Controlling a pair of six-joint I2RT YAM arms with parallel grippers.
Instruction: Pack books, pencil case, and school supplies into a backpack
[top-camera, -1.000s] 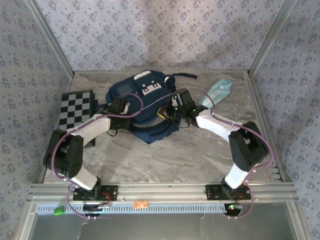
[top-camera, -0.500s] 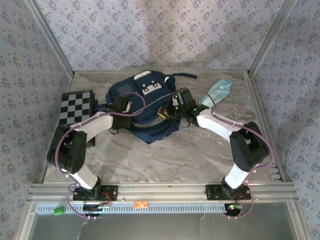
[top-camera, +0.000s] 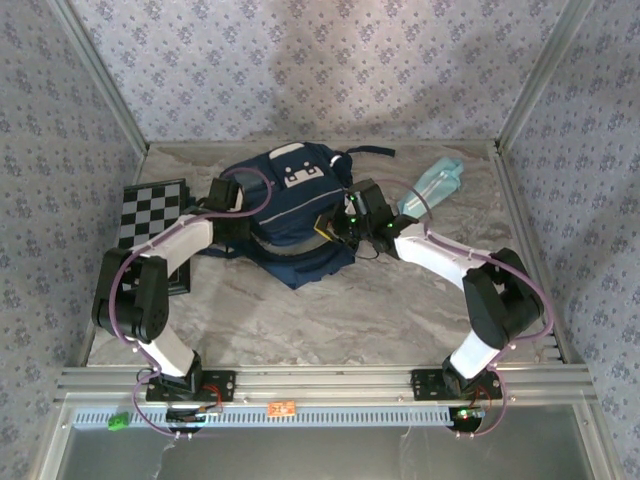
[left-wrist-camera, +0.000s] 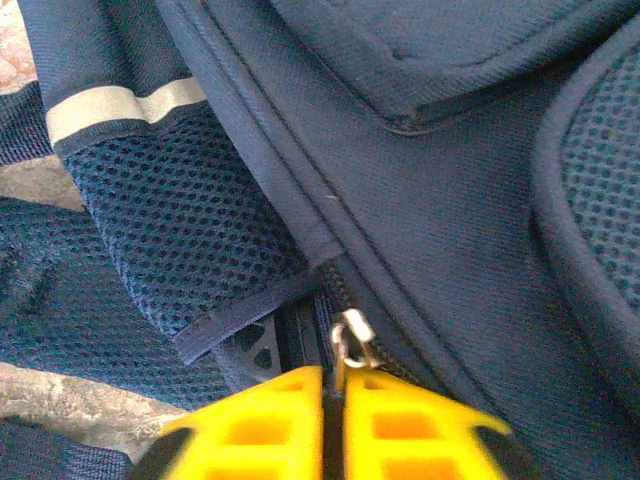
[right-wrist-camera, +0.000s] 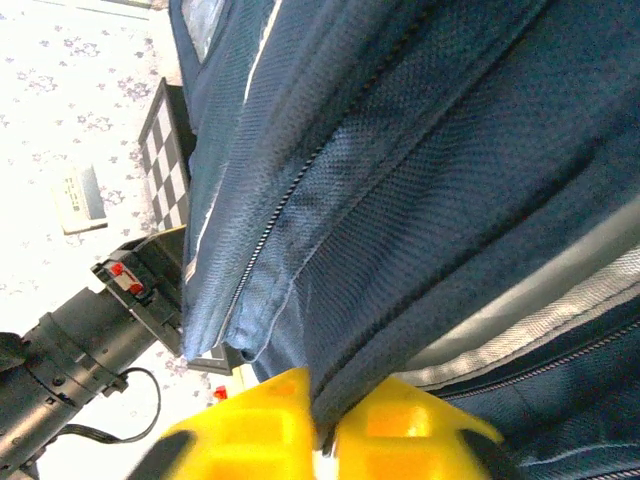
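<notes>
Left gripper (left-wrist-camera: 333, 378): yellow fingers drawn almost together, a thin slit between them, pinched on the silver zip pull (left-wrist-camera: 352, 335) at their tips. The pull sits at the end of a zip line running toward 11 o'clock in the left wrist view. At 10 o'clock from the tips is a navy mesh side pocket (left-wrist-camera: 170, 225), with a pale grey band (left-wrist-camera: 115, 103) across the fabric above it.

Right gripper (right-wrist-camera: 322, 402): yellow fingers closed on a fold of navy fabric, which rises from the gap toward 12 o'clock. A zip line runs along the fabric above.

Backpack (top-camera: 285, 205): navy, white patch on top, lying flat at the 12 o'clock side of the marble-patterned table (top-camera: 350, 310). The left arm meets it at its 9 o'clock side, the right arm at its 3 o'clock side.

Pencil case (top-camera: 432, 185): mint-teal pouch, on the table at 2 o'clock from the backpack, just beyond the right arm's wrist.

Checkered board (top-camera: 150, 215): black and white, at 9 o'clock from the backpack, by the table's edge.
</notes>
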